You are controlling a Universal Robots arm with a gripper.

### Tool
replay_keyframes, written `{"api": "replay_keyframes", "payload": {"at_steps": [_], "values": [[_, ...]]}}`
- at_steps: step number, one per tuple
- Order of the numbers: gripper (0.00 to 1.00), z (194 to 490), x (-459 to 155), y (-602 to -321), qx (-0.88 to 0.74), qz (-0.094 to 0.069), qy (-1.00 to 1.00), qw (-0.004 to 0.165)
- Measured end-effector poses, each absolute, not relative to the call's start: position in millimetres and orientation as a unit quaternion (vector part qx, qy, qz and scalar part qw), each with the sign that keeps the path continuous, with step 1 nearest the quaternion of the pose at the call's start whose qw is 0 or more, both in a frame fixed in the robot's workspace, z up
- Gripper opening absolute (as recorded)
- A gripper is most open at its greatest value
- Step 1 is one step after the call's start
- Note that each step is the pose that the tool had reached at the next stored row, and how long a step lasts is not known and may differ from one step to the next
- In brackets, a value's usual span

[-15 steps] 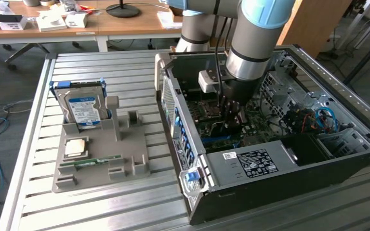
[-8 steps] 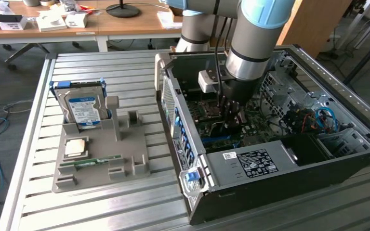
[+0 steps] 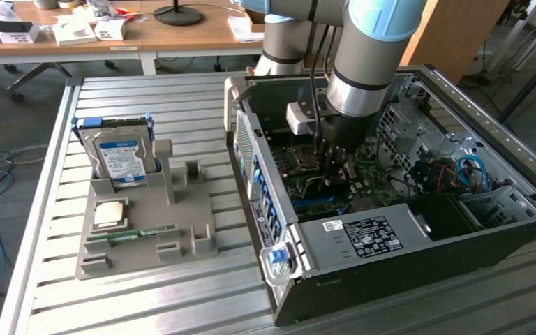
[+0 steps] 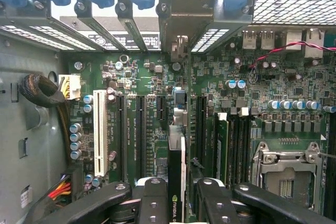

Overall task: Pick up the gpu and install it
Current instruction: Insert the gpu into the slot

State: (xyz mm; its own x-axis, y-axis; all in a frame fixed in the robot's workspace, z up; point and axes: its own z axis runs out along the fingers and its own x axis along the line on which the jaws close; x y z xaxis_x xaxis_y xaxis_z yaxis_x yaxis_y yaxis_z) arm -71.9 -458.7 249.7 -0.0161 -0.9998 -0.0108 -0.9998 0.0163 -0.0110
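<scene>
Farthest toward the exterior view's left, on the slatted metal table [image 3: 137, 293], a grey holder tray [image 3: 147, 234] with a silver hard drive [image 3: 122, 162] standing upright in a rear slot, blue-white label facing out. In front of it in the same tray, a pale square chip [image 3: 109, 211] lying flat, and nearer the front edge a slim green memory stick [image 3: 142, 233] lying flat in its groove. Other slots of the tray unfilled. Further toward the exterior view's right, an open computer case [image 3: 417, 272] lying on its side, holding a green motherboard [image 3: 324, 188], a grey power supply [image 3: 366, 237] with a black label, and blue and red cables [image 3: 468, 174] near the far side. Reaching down into the case from above, the arm [image 3: 370, 63], with the gripper [image 3: 335, 164] low over the motherboard. In the wrist view, black fingers [image 4: 152, 203] on either side of the gpu [image 4: 176, 182], a thin dark card seen edge-on, standing upright with a small green logo near its lower end. Jaws partly closed, clamped on the card's two faces. Card lined up above the long black slots [image 4: 142, 129] of the motherboard, well to the right of a white slot [image 4: 100, 135] and in line with the metal bracket bays [image 4: 184, 14] at the case's rear wall. Cannot tell whether the card's edge touches a slot.
</scene>
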Motion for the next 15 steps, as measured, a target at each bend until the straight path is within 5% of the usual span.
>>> {"api": "replay_keyframes", "payload": {"at_steps": [13,15], "values": [[0.27,249.8,-71.8,-458.7,-0.701,0.000,0.713,0.008],[0.34,249.8,-71.7,-458.7,-0.701,0.000,0.713,0.008]]}}
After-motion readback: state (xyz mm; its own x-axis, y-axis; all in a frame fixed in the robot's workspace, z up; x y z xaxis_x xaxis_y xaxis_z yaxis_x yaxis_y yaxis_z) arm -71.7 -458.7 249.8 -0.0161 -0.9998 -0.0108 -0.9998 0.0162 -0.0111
